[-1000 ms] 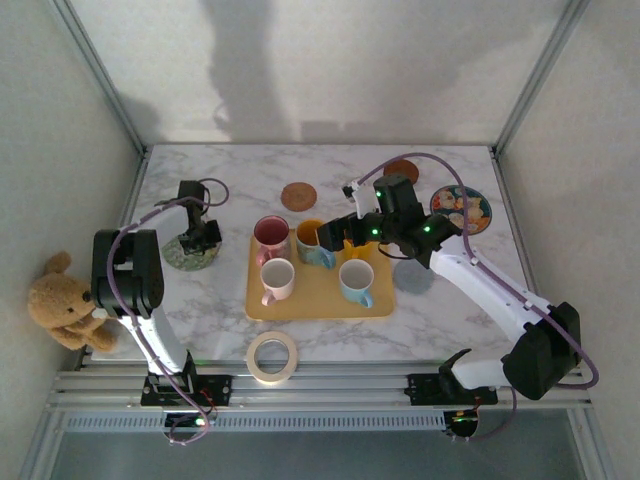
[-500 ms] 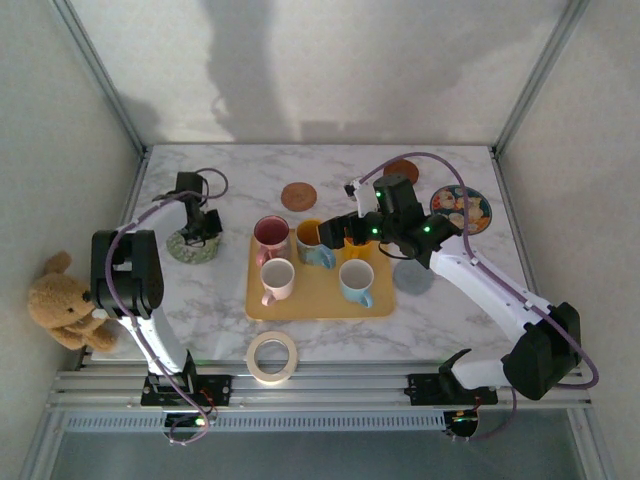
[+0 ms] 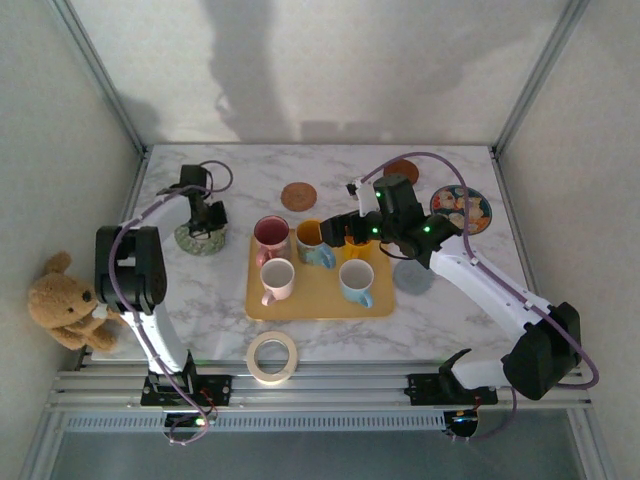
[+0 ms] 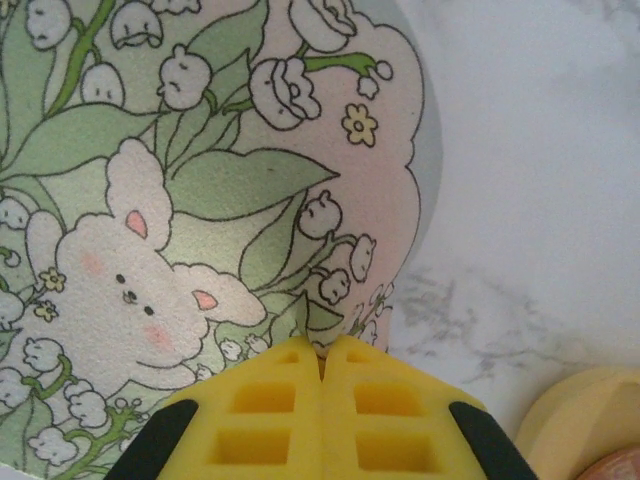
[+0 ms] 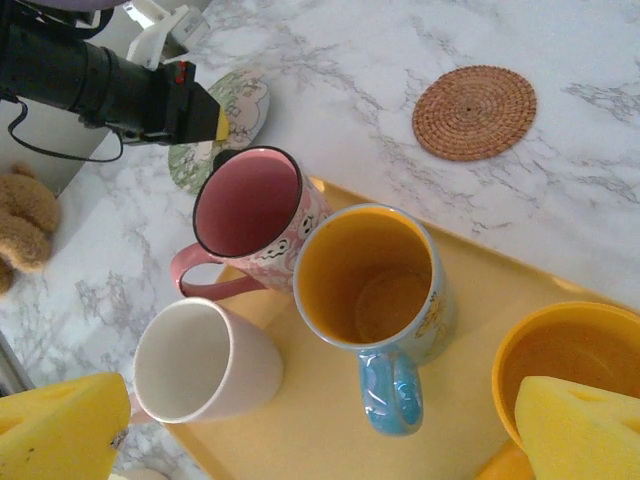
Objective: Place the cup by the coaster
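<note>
A pale green coaster printed with a lamb and flowers lies on the marble left of the tray. My left gripper is shut on the coaster's far edge, its yellow fingertips pinched together. Several cups stand on the yellow tray. Closest under my open right gripper is a blue-handled cup with a yellow inside. A pink cup and a white cup stand to its left, a yellow cup to its right. In the top view the right gripper hovers over the tray's back row.
A woven round coaster lies behind the tray, and a brown one, a picture coaster and a grey one lie to the right. A tape roll sits at the front edge. A teddy bear is off the table's left side.
My left gripper has moved away from the front edge and slightly right, and the green coaster has slid with it. The right arm has shifted only slightly.
</note>
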